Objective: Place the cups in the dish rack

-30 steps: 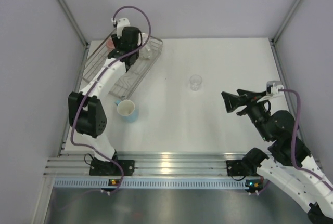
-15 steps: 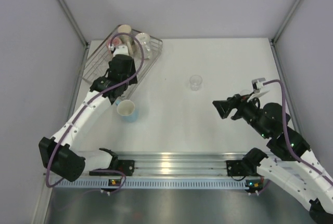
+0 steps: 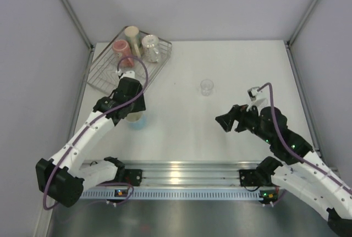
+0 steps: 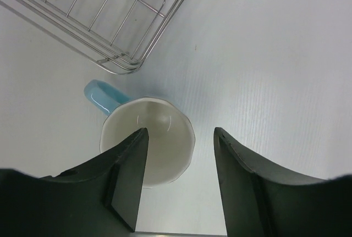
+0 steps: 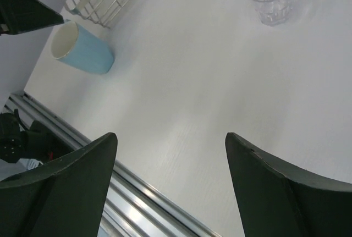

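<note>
The left hand [image 4: 176, 179] hung, fingers apart, over the light blue cup [image 4: 147, 148], which stood upright beneath one finger, the dish rack [image 4: 165, 23] just beyond. Descending so off-centre, that finger could strike the rim and topple it.

white table [image 3: 181, 132] | aluminium rail [image 3: 181, 169] near edge | grey walls [image 3: 209, 0]

Three cups [image 3: 122, 50] in the wire dish rack [image 3: 102, 77]; light blue cup [image 4: 147, 149] upright beside it; clear glass [image 3: 207, 87] well apart.
</note>
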Controlling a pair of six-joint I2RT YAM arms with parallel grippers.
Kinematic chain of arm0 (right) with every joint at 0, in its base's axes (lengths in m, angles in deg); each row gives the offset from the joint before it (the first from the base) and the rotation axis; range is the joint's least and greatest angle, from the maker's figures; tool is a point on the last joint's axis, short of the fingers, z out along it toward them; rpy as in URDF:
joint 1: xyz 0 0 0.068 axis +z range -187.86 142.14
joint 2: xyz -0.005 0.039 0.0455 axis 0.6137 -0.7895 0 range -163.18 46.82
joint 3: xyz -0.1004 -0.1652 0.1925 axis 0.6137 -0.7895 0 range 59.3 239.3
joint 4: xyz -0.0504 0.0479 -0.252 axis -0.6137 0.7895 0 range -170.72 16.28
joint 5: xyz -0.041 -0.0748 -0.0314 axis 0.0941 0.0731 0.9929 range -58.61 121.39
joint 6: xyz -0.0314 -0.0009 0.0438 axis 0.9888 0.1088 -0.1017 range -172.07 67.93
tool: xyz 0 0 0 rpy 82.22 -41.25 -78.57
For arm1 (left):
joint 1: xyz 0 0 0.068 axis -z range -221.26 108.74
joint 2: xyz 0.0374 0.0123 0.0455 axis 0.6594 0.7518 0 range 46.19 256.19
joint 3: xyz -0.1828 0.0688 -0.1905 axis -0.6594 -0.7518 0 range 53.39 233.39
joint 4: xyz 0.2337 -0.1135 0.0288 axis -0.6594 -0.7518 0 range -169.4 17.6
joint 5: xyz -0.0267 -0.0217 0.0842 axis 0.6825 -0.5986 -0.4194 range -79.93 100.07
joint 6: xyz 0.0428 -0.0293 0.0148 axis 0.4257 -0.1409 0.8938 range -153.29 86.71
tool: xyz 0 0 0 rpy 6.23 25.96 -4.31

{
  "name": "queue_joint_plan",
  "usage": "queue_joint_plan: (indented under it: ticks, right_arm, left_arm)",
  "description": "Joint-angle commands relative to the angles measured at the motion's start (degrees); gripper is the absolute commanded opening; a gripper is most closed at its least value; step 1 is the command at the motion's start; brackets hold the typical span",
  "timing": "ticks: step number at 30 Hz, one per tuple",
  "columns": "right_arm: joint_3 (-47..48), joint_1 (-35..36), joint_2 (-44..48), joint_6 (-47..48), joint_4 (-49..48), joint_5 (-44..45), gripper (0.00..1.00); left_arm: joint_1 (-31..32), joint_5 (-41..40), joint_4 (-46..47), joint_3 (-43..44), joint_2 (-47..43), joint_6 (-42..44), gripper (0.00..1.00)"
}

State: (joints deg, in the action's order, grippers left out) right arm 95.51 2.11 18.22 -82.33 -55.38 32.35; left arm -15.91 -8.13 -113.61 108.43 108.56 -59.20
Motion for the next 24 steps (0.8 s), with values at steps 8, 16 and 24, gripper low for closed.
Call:
queue_joint_plan:
  ticks: [8, 16, 24]
  right_arm:
    - [5.11, 1.61, -10.87, -0.75, -9.68, -3.94, 0.79]
    - [0.27, 1.96, -11.91, 0.29, -11.63, -2.36, 0.8]
    - [-0.35, 1.96, -12.8, 0.82, -11.9, -2.89, 0.8]
  left_arm:
    - [0.32, 6.15, 0.61, -2.92, 1.35, -1.77, 0.54]
    - [0.67, 10.71, 0.87, -3.98, 3.28, -0.81, 0.43]
    - [3.22, 15.03, 1.92, -0.91, 4.52, -1.33, 0.03]
